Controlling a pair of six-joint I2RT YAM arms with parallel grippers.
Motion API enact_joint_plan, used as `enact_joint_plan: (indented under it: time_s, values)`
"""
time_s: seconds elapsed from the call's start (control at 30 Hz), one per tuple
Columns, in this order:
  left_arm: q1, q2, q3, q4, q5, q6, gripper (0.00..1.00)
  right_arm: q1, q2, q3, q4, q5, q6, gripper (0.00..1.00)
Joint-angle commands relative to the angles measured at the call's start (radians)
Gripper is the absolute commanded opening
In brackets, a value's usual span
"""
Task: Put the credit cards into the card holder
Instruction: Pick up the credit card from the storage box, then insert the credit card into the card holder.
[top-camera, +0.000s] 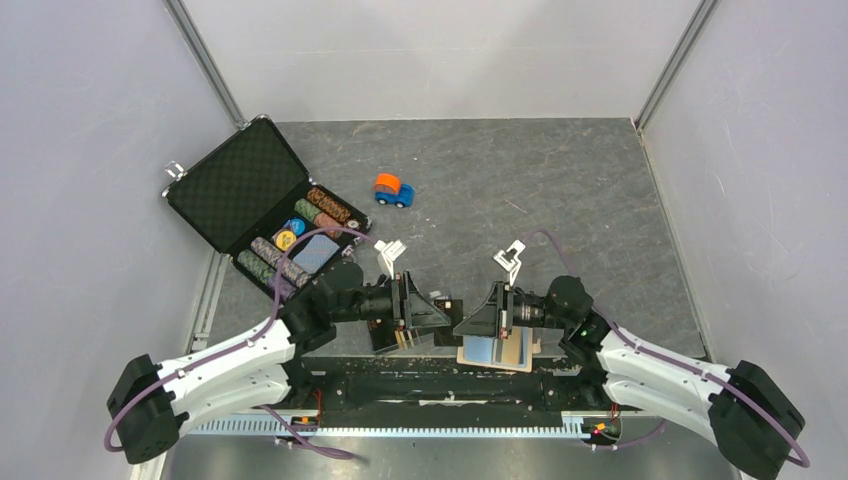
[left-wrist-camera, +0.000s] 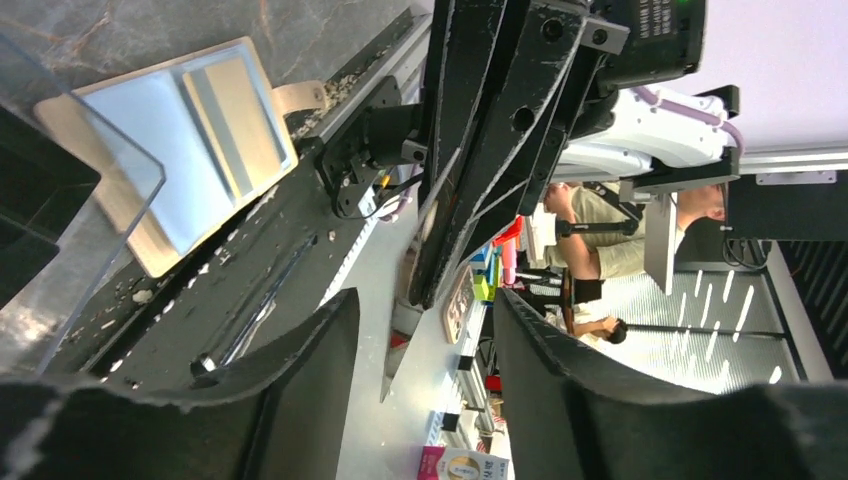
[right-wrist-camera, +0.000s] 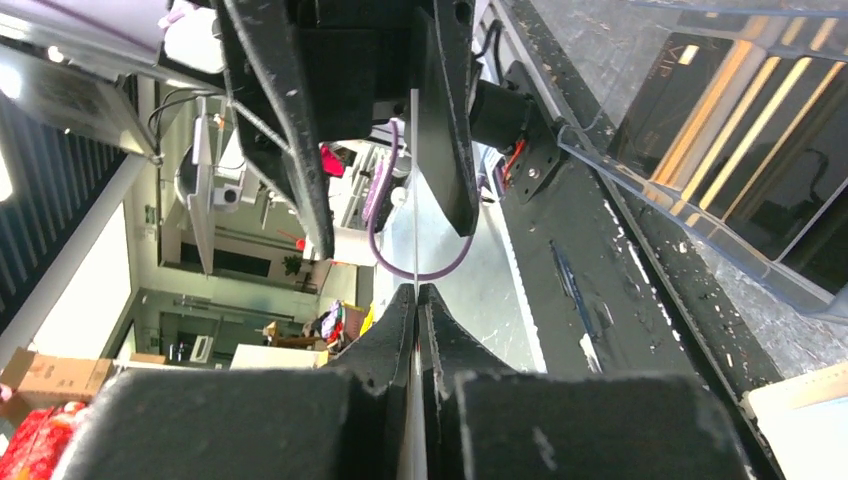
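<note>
- Wrist footage from the right arm shows what the overhead camera cannot. The right end effector (right-wrist-camera: 416, 290) is clenched on a thin card (right-wrist-camera: 413, 200), seen edge-on as a pale, straight line rising from between its black fingertips. The card's colour cannot be told.
- Same view: the left end effector (left-wrist-camera: 424, 292) faces it with its fingers (right-wrist-camera: 445, 110) spread to either side of that card. One finger is just beside the edge; contact cannot be told.
- The left arm's own camera confirms its fingers are released and well apart, with matte black, slightly rough inner faces.
- The left wrist view shows the card holder (left-wrist-camera: 150, 255) clearly. It is a flat beige, leather-look rectangle with rounded corners, lying on the bench (top-camera: 520, 190) beyond and to one side of the left end effector.
- On it lie a smooth light blue card (left-wrist-camera: 150, 150) and, partly over that, a tan card (left-wrist-camera: 240, 110).
- From overhead, the holder sits directly beneath the right end effector, at the bench's near edge.
- A clear box (right-wrist-camera: 720, 150) with glossy transparent walls and a dark inside stands beneath the left end effector.
- Overhead alone shows, well beyond both end effectors on the grey stone-patterned bench, an open black case (top-camera: 240, 185) with foam lining and rows of chips, and a small orange-and-blue toy car (top-camera: 394, 190).
</note>
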Motion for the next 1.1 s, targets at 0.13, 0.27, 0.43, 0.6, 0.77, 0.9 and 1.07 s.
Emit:
enact_joint_plan:
  time_s: [0.13,0.27,0.43,0.6,0.77,0.9,1.07]
  values:
    - [-0.004,0.007,0.058,-0.195,-0.077,-0.026,0.74,-0.026,-0.037,0.184,-0.541,0.184,-0.204,0.00]
    - [-0.004,0.082,0.156,-0.372,-0.119,0.043,0.74,-0.077,-0.071,0.237,-0.766,0.281,-0.253,0.00]
    - [-0.005,0.269,0.346,-0.553,-0.123,0.203,0.65,-0.109,-0.063,0.363,-1.084,0.466,-0.372,0.00]
    - [-0.053,0.504,0.548,-0.637,-0.123,0.314,0.40,-0.159,-0.040,0.424,-1.275,0.568,-0.453,0.00]
    - [-0.141,0.746,0.753,-0.751,-0.187,0.393,0.16,-0.237,-0.044,0.395,-1.335,0.548,-0.495,0.00]
    - [-0.205,0.891,0.866,-0.824,-0.225,0.429,0.03,-0.288,-0.046,0.385,-1.357,0.515,-0.526,0.00]
    - [-0.221,0.945,0.837,-0.870,-0.258,0.435,0.02,-0.308,-0.027,0.390,-1.371,0.472,-0.552,0.00]
